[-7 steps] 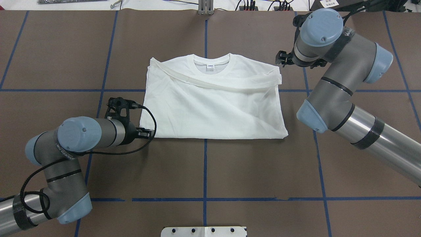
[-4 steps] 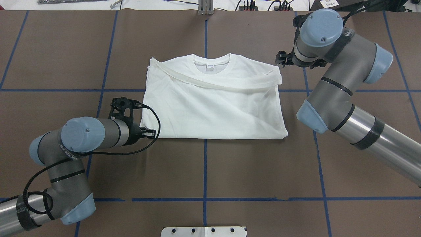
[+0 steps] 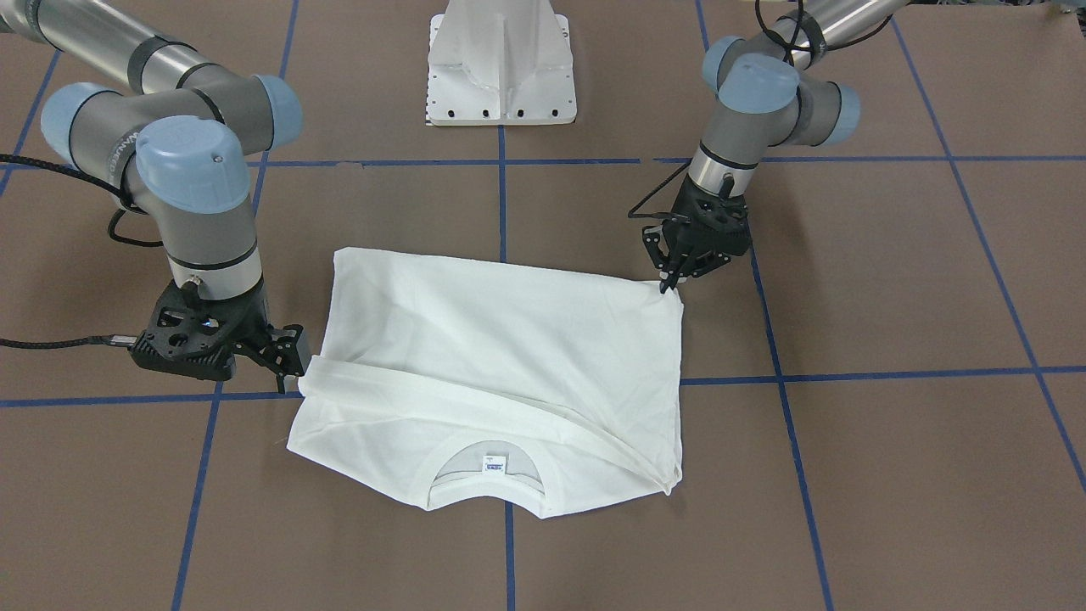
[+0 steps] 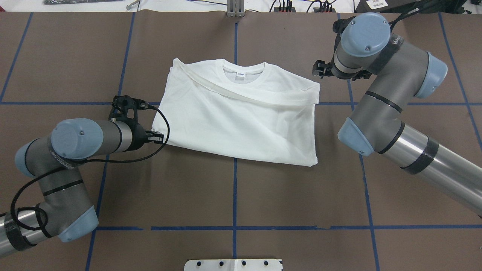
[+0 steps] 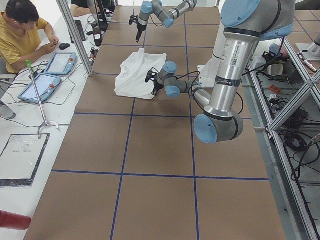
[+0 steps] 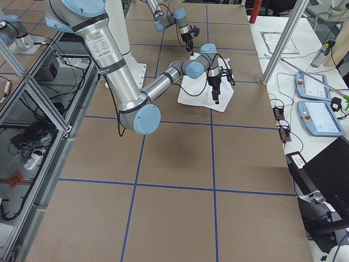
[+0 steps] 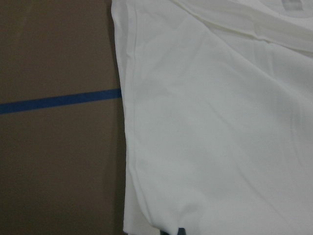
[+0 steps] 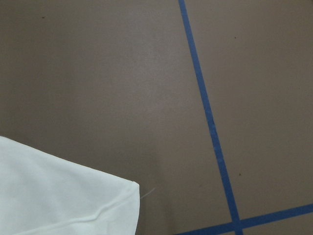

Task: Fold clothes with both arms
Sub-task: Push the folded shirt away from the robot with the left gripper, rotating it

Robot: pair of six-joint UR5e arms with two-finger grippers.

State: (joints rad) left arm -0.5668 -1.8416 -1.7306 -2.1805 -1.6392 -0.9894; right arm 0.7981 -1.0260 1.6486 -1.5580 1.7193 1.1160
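- Right now the white thin-cotton long-sleeved T-shirt (image 4: pixel 241 124) lies flat on the brown paper-covered counter (image 4: pixel 233 195) marked with blue tape lines. It sits just above the middle of the overhead view, with its ribbed round neck (image 4: pixel 241 69) toward the top edge.
- One sleeve is laid across the chest as a slanting band (image 4: pixel 256 96), and the body looks short, so I judge some folds are already made.
- The black left pincer (image 4: pixel 160 137) sits at the shirt's lower-left corner in the overhead view. In the front-facing view its fingers draw to a point on that corner (image 3: pixel 670 284), so it looks pinched shut on the cloth.
- The black right pincer (image 4: pixel 317 70) is at the shirt's upper-right shoulder in the overhead view. It stands just beside the cloth edge, holding nothing, and I cannot tell whether it is open or closed.
- The step in hand seems to be taking hold of one corner ahead of the next fold.
- That move calls for a sure grip on the left side only. The left arm alone drags the shirt round, and thin cotton drags and skews easily if only one corner moves.
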